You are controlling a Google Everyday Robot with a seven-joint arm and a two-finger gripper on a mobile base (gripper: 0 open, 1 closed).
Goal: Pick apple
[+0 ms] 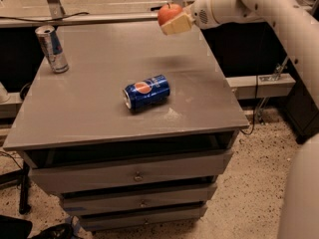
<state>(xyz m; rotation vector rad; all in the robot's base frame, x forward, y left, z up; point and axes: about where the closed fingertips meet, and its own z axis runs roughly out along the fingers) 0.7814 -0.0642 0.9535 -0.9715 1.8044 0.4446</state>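
Note:
The apple point(168, 13) is small, round and red-orange. It is held in my gripper point(173, 20) in the air above the far right part of the grey table top point(99, 108). My gripper's cream fingers point(176, 26) are shut on the apple from the right and below. My white arm reaches in from the upper right.
A blue soda can point(146, 92) lies on its side at the middle of the table. A slim silver and blue can point(52, 49) stands at the far left. The table has drawers point(134, 176) below. A metal rail runs behind the table. Cables hang at the right.

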